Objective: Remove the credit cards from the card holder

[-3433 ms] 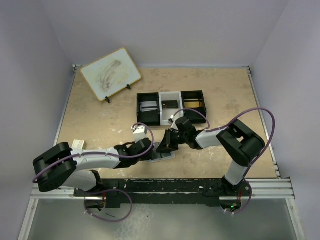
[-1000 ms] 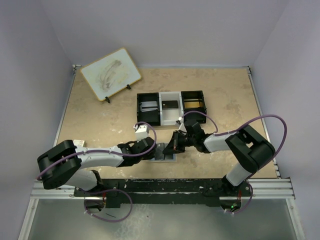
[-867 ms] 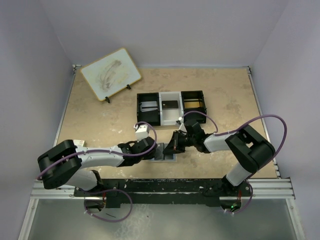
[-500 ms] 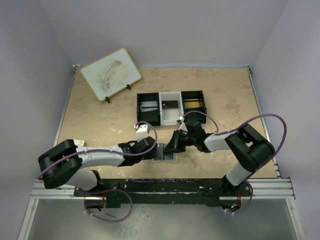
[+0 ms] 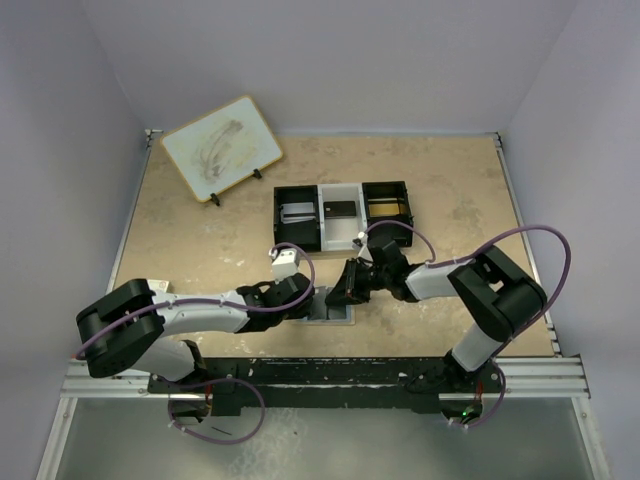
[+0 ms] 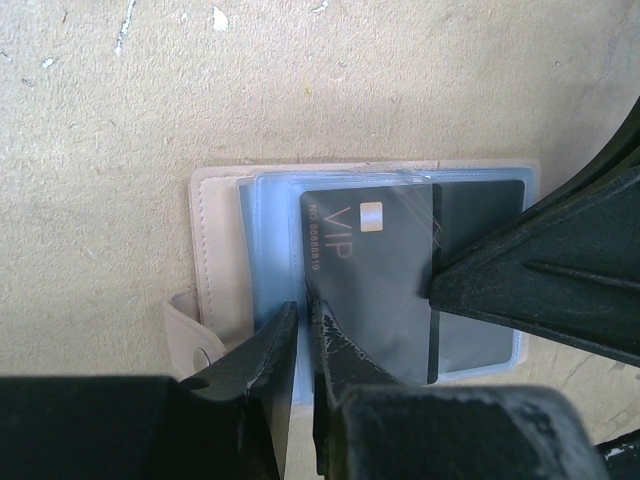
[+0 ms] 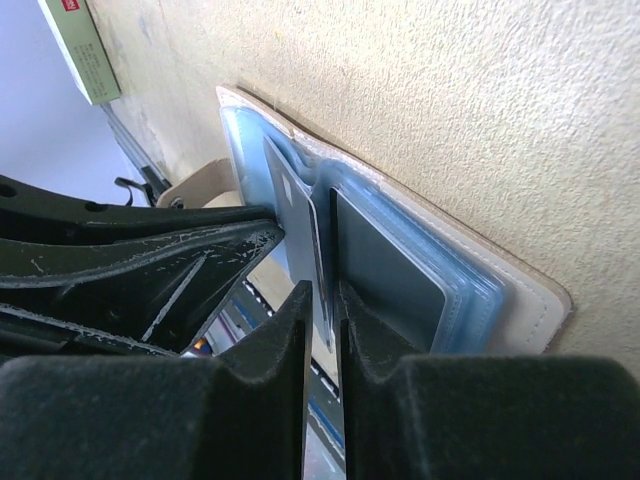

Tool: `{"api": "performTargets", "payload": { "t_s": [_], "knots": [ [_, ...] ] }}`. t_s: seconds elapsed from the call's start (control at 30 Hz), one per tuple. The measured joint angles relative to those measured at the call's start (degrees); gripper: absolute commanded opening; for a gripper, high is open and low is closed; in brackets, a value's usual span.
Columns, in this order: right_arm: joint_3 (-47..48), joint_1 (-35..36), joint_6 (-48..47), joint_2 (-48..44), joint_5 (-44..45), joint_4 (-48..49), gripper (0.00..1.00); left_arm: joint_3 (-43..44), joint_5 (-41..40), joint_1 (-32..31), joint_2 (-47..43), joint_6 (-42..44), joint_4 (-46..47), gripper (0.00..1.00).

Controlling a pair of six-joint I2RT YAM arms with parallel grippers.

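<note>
A beige speckled counter (image 5: 200, 240) is enclosed by pale lavender walls (image 5: 350, 60). A wood-framed whiteboard (image 5: 221, 148) is propped at the back left, and a black-and-white tray (image 5: 277, 220) of three compartments is set at the middle. The card holder (image 6: 215, 250) is laid open and flat near the front edge of the counter, between the two arms, with its pale-blue sleeves turned upward and its tan edge showing around them. A dark card (image 6: 370, 290) marked VIP is seen partly drawn out of a sleeve, and a second dark card (image 6: 480, 210) is lodged inside the sleeve beside it. The left fingers (image 6: 283, 325) are closed to a thin slit, in which a leaf of the blue sleeve is pinched. The right fingers (image 7: 298, 305) are parted only narrowly, with the edge of the dark card standing in the gap; whether that card is clamped cannot be told. A small box (image 7: 80, 50) is seen on the counter, well apart from the card holder.
</note>
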Motion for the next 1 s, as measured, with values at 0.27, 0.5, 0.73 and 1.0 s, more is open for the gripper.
{"api": "performTargets", "payload": {
  "t_s": [0.27, 0.5, 0.73, 1.0],
  "knots": [
    [0.04, 0.00, 0.15, 1.11, -0.17, 1.88, 0.01, 0.02, 0.00, 0.00, 0.11, 0.87, 0.00, 0.05],
    [-1.03, -0.31, 1.38, 1.05, -1.86, 4.87, 0.00, 0.02, -0.07, 0.00, 0.11, 0.87, -0.07, 0.04],
    [-3.61, -2.47, 0.70, 0.50, -4.83, 6.12, 0.00, 0.00, -0.09, 0.00, 0.59, 0.70, 0.44, 0.03],
    [-4.09, -5.20, -2.56, -1.11, -7.63, 4.15, 0.00, 0.00, -0.07, 0.00, 1.07, 0.37, 1.11, 0.02]
  ]
}}
